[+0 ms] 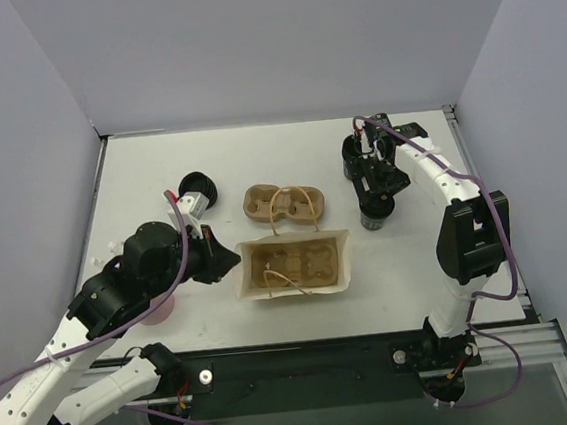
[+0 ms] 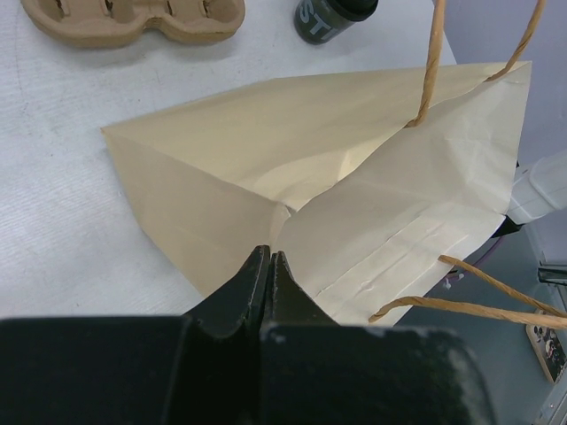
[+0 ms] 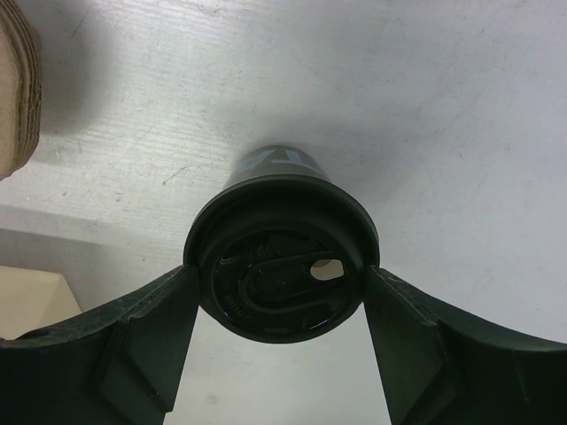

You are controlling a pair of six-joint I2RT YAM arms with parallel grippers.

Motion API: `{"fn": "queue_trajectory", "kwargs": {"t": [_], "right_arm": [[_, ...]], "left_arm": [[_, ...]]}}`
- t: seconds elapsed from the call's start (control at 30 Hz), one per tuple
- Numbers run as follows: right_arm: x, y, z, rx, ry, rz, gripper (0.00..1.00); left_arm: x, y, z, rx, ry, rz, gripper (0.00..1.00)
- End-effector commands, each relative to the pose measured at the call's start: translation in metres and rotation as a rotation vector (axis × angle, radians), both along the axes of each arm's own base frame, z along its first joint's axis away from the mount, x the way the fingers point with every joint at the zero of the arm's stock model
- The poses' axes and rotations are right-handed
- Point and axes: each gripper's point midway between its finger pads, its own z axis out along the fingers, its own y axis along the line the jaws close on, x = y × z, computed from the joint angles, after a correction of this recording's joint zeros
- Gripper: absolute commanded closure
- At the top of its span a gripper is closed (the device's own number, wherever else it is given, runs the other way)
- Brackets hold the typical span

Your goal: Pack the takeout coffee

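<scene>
Two grippers are working, but most of the packing is still left to do. The right gripper (image 3: 282,292) is straddling the takeout coffee (image 3: 270,168), with its jaws spread wide and one finger sitting at each side of the lid rim. Whether they are squeezing the lid or only bracketing it cannot be told. The cup is standing upright with its lid on, resting on the table (image 1: 158,164) to the right of the paper bag (image 1: 294,265) and apart from it. It is not in any carrier well.

The left gripper (image 2: 270,266) is clamping shut on the bag's left side fold and appears to be steadying it with the mouth facing up. Something that looks like a pulp tray is lying inside the bag, though that is hard to confirm. An empty pulp carrier (image 1: 285,202) is sitting just behind the bag.

Judging by this, the bag is being held ready, while lifting the cup and seating it are both still pending.

The right arm is reaching forward and folding back over the cup with its wrist pointing down. The left arm is stretching low across the table, angling right toward the bag.
</scene>
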Motion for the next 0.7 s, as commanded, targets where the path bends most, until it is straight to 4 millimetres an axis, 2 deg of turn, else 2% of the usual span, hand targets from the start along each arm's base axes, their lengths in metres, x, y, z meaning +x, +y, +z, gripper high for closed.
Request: {"fn": "queue_trajectory", "kwargs": {"t": [0.0,0.07,0.37,0.67], "right_arm": [[-0.013,0.0,-0.006,0.021,0.05,-0.016,0.28],[-0.014,-0.001,-0.007,0.024,0.054,-0.02,0.3],[-0.013,-0.003,0.0,0.025,0.024,-0.024,0.5],[-0.011,-0.005,0.04,0.032,-0.074,-0.027,0.52]], "left_arm": [[0.002,0.001,0.023,-0.034,-0.053,0.007,1.0],[0.002,0.001,0.023,-0.033,-0.051,0.009,1.0],[0.004,0.0,0.026,-0.034,-0.054,0.009,1.0],[0.004,0.002,0.029,-0.04,-0.063,0.018,1.0]]}}
